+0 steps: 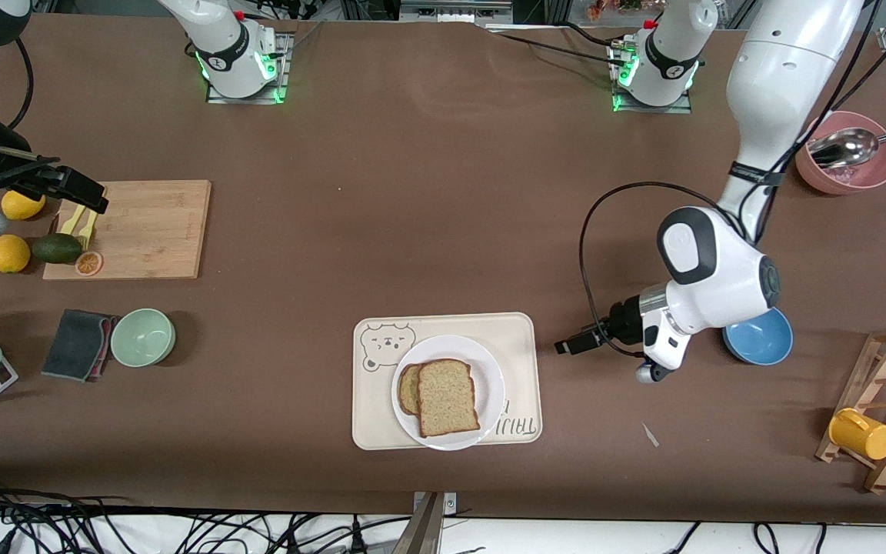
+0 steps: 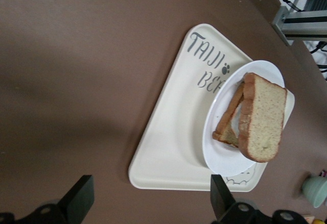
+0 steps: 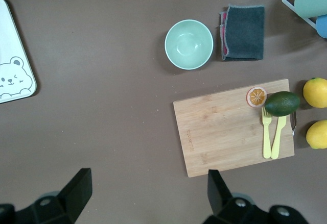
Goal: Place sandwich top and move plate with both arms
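The left gripper (image 2: 148, 203) stood with its jaws wide and held nothing. It hovered over bare table beside the tray (image 1: 516, 338), toward the left arm's end, with its fingers (image 2: 79, 196) aimed at the tray and plate. This pose suited a low sideways approach to the plate rim.

The right gripper (image 3: 145, 198) also had its jaws wide and empty. It hung high over the cutting board (image 1: 151, 227) at the right arm's end of the table, well apart from the plate. The right arm waited there.

The sandwich top (image 1: 447, 396) already lay on the plate (image 1: 489, 377), leaning on the lower slice (image 1: 409, 388) and offset from it, so the stack was not square. In the left wrist view the top slice (image 2: 263, 117) sat tilted against the one under it. The placing step therefore appeared done, though loosely.

The plate rested on the tray, at the tray side nearer the front camera, with its rim slightly overhanging that edge. The overhang gave a gripper some rim to take.

What remained, by judgement, was the two-arm plate move. Each gripper would need opposite rim points, and the lift would need to stay level, because the leaning slice could slide off.

On the cutting board lay a fork (image 3: 272, 137), a knife, an avocado (image 3: 282, 103) and a citrus slice (image 3: 256, 96). A green bowl (image 1: 143, 336) stood nearer the front camera than the board.
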Controlling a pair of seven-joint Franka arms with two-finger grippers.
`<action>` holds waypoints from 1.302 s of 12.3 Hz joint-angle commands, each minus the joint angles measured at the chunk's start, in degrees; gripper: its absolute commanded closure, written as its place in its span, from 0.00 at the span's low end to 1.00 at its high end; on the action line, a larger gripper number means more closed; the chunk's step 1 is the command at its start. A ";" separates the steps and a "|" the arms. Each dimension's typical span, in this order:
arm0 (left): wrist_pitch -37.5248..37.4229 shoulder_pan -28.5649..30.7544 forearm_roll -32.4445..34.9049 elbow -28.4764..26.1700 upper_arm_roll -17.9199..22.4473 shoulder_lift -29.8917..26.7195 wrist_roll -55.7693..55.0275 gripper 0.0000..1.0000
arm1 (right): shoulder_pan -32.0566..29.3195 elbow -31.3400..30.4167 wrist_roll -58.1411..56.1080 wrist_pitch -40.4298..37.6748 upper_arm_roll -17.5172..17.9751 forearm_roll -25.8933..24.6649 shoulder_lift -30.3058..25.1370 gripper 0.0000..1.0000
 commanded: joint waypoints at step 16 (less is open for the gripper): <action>-26.01 8.28 42.78 -1.61 4.85 -23.70 -0.49 0.00 | -0.36 -0.47 -0.81 1.60 -0.06 1.20 -0.65 0.00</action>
